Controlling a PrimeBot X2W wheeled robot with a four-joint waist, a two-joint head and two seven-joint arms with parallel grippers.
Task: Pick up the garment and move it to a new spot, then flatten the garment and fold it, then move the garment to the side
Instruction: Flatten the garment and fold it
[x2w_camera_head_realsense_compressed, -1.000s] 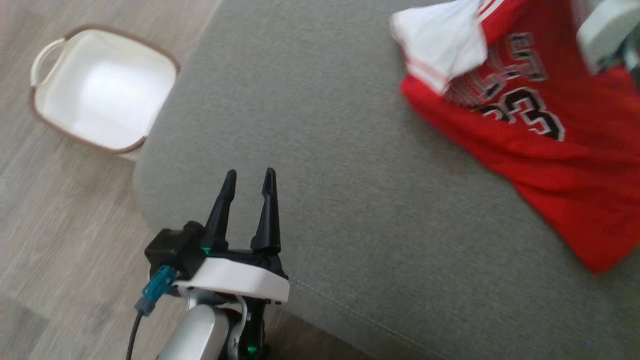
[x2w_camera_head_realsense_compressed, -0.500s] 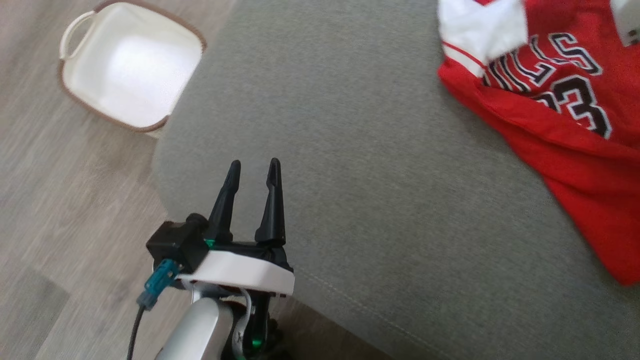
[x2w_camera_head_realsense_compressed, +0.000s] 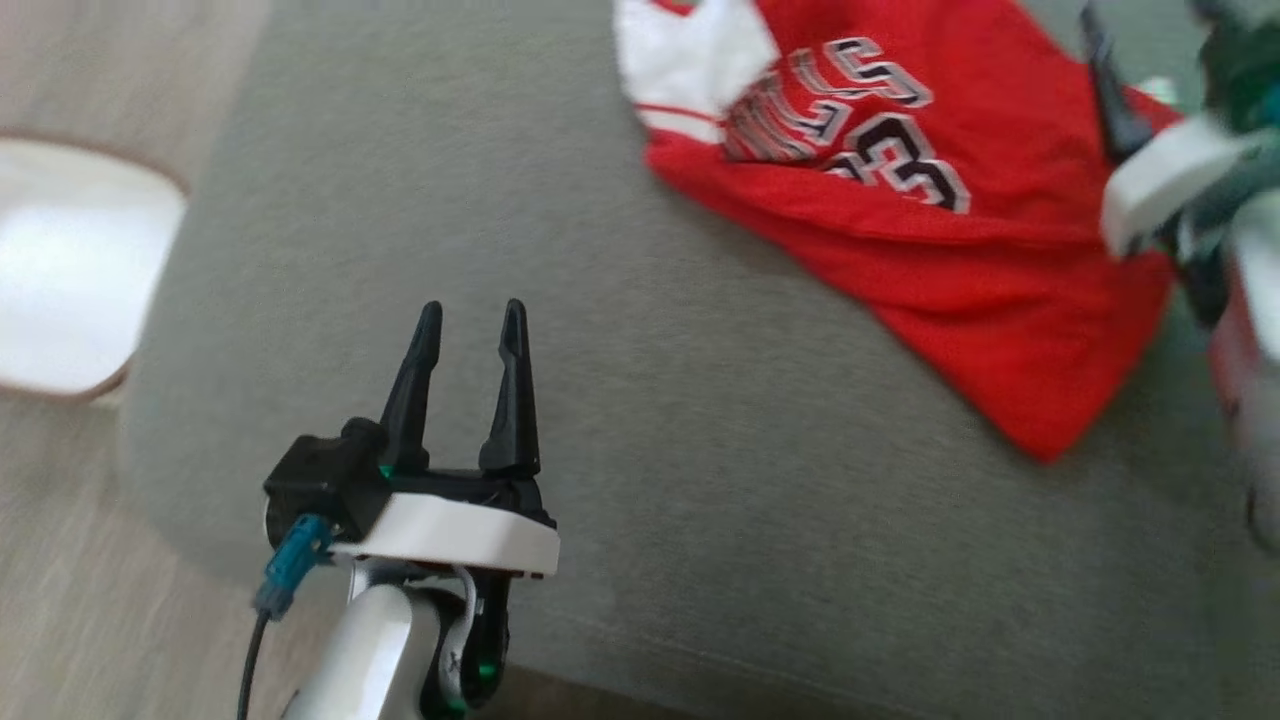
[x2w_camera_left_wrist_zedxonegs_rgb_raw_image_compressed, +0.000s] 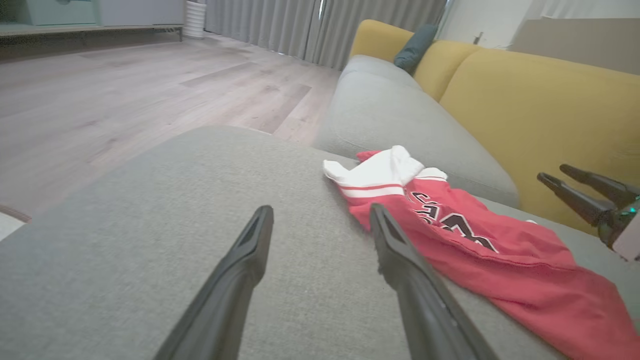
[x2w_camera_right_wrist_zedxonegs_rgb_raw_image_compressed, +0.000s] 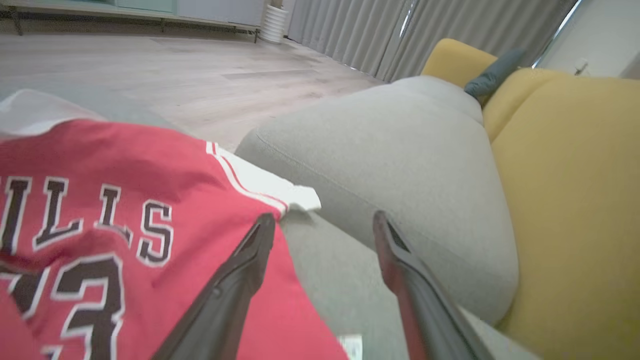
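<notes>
On the grey sofa seat (x2w_camera_head_realsense_compressed: 600, 420) the garment (x2w_camera_head_realsense_compressed: 900, 250) lies crumpled, the left gripper (x2w_camera_head_realsense_compressed: 472, 305) and right gripper (x2w_camera_right_wrist_zedxonegs_rgb_raw_image_compressed: 324, 216) both spread wide and empty, so flattening, folding and the move aside are not yet done.

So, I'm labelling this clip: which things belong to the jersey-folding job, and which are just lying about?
Job: jersey, left claw, right claw, grey seat.
Lying about: white basket, yellow backrest, teal pillow.
</notes>
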